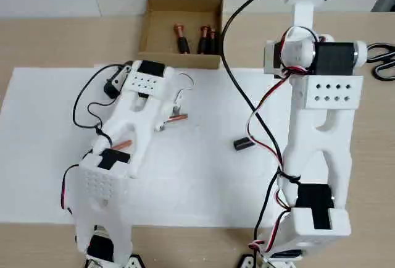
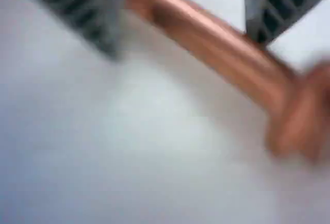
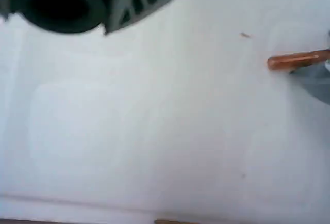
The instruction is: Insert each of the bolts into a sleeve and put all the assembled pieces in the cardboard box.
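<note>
Left gripper [image 1: 171, 115] open wide, straddling a copper bolt [image 1: 179, 118].
Cardboard box [image 1: 157, 33], upper centre, holds three sleeved bolts [image 1: 182, 39]; the copper bolt lies on white paper [image 1: 203, 181] between the jaws.

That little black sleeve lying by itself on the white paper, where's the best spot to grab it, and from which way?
Probably best to grip the black sleeve around its middle, pinching across its round sides, and to come straight down from above. It lies on its side on the white paper, ends pointing sideways, with bare paper along both long sides.
</note>
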Robot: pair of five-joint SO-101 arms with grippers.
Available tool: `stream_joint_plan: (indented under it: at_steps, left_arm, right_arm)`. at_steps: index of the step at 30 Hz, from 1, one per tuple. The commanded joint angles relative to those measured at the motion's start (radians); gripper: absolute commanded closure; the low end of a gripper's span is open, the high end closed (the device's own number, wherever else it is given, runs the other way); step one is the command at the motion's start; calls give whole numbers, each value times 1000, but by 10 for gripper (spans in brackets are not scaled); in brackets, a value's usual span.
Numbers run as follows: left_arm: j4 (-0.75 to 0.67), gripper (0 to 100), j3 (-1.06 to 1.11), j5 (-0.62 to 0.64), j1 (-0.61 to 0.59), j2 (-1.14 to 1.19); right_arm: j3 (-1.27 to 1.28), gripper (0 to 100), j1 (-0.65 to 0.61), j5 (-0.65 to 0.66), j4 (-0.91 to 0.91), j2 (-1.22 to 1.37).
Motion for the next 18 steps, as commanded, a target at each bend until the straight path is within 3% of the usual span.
stream_joint_plan:
  at_steps: [1, 7, 15, 18]
  left_arm:
    - [89, 993, -56, -46, 8, 9]
    - [199, 978, -237, -304, 48, 9]
    - [206, 979, -268, -1013, 2, 20]
    - [206, 979, -232, -1197, -23, 17]
  right_arm:
    - [-2, 995, 2, 9, 2, -56]
    - [-2, 995, 2, 11, 2, -56]
    - [-2, 995, 2, 11, 4, -56]
    - [-2, 995, 2, 11, 4, -56]
